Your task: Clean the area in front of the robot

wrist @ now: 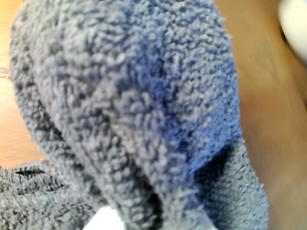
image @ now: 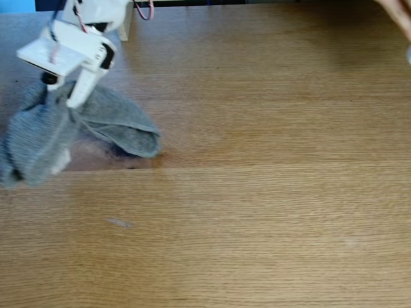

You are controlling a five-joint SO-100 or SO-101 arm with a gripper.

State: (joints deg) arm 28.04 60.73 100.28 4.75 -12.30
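Note:
My white arm (image: 70,48) reaches in from the top left of the fixed view over the light wooden tabletop (image: 270,199). Its gripper (image: 72,101) points down into a grey terry cloth (image: 96,125) and is shut on it. The cloth bunches up around the fingers and spreads left and right over the wood. In the wrist view the grey cloth (wrist: 129,105) fills nearly the whole picture, with the tabletop (wrist: 273,124) showing at the right. The fingertips are buried in the fabric in both views.
A small pale smudge (image: 119,222) lies on the wood in front of the cloth. A dark spot (image: 122,154) shows at the cloth's lower right edge. Part of a person's hand (image: 397,16) enters at the top right corner. Red wires (image: 144,9) hang behind the arm.

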